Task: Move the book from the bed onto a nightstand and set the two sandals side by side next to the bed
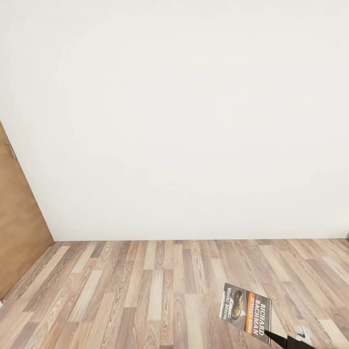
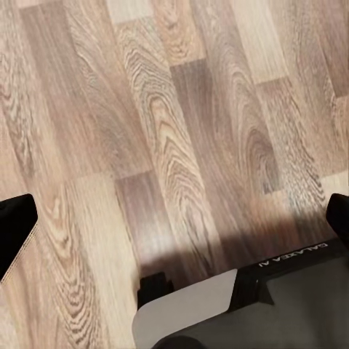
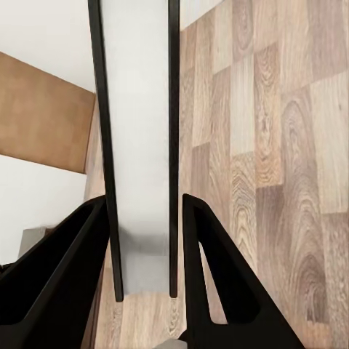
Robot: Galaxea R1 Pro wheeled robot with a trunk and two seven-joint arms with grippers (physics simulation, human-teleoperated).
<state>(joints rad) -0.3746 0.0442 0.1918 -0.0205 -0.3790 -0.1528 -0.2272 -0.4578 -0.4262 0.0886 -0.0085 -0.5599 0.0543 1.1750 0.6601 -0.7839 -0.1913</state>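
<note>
The book (image 1: 245, 314), with a dark photo cover, an orange band and white "Richard Bachman" lettering, hangs above the wood floor at the head view's lower right. My right gripper (image 1: 277, 338) is shut on its lower corner. In the right wrist view the book (image 3: 138, 145) appears edge-on, with my right gripper (image 3: 144, 207) clamping it between two black fingers. My left gripper (image 2: 174, 218) is open over bare floor planks, its fingertips (image 2: 14, 229) far apart. The bed, nightstand and sandals are out of view.
A plain white wall (image 1: 184, 121) stands straight ahead, meeting the light-brown plank floor (image 1: 145, 291). A wooden door (image 1: 19, 228) is at the left. The robot's grey base (image 2: 247, 305) sits just under the left gripper.
</note>
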